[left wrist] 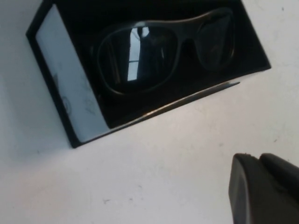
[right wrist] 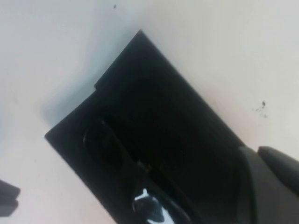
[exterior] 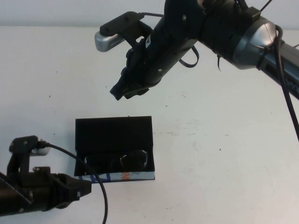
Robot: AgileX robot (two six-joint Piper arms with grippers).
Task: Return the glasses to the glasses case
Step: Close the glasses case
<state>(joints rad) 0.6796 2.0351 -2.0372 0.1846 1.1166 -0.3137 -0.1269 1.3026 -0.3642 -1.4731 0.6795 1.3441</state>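
The dark thick-framed plastic glasses (exterior: 122,160) lie inside the open rectangular black-lined glasses case (exterior: 113,134), whose black lid stands up behind and whose white front side with blue pattern and orange mark faces the robot. The right hand (exterior: 125,89) hangs in the air above and beyond the case, its fingers together and holding nothing. The left hand (exterior: 79,188) rests low just beside the case's front left corner; its fingers are together. The plain white bench (exterior: 224,149) carries the case.

My two arms matte black, right arm (exterior: 233,32) with grey joint collar, silver wrist camera (exterior: 108,41), loose black cables, left arm (exterior: 37,189) cabled too.
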